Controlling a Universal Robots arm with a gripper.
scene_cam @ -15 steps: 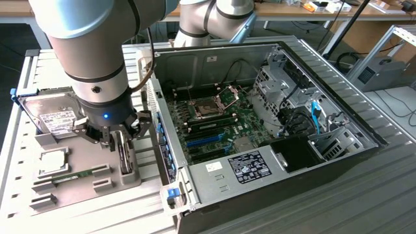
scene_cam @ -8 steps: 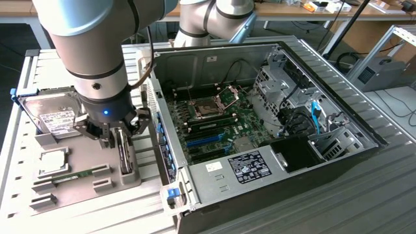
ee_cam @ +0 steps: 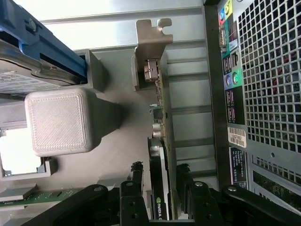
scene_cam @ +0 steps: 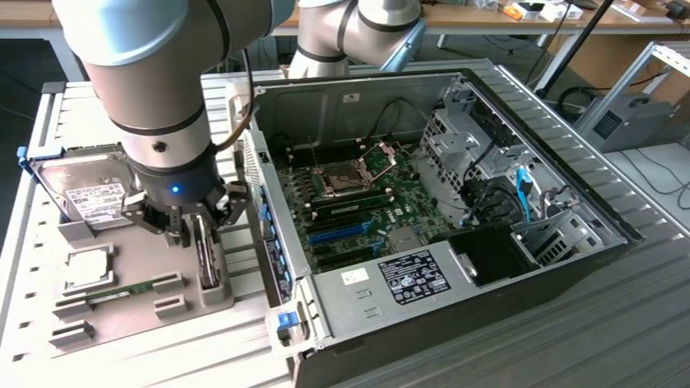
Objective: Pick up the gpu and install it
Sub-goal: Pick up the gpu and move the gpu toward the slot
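The gpu (scene_cam: 206, 260) stands on its edge in a slot of the grey holder plate (scene_cam: 140, 314), just beside the open computer case (scene_cam: 431, 202). My gripper (scene_cam: 199, 229) hangs right over it. In the wrist view the gpu (ee_cam: 160, 141) runs away from me, with its silvery bracket (ee_cam: 153, 52) at the far end. My gripper (ee_cam: 159, 169) straddles the card's near end, one black finger (ee_cam: 137, 172) on each side. A small gap shows at the fingers, so the gripper is open and the card rests in its holder.
The case's rear panel (ee_cam: 263, 94) runs close along one side of the gpu. Inside the case lies the motherboard (scene_cam: 356, 194) with a blue slot (scene_cam: 342, 233). The holder plate also carries a hard drive (scene_cam: 92, 194), a processor (scene_cam: 86, 267), a green memory stick (scene_cam: 119, 293) and a grey block (ee_cam: 59, 120).
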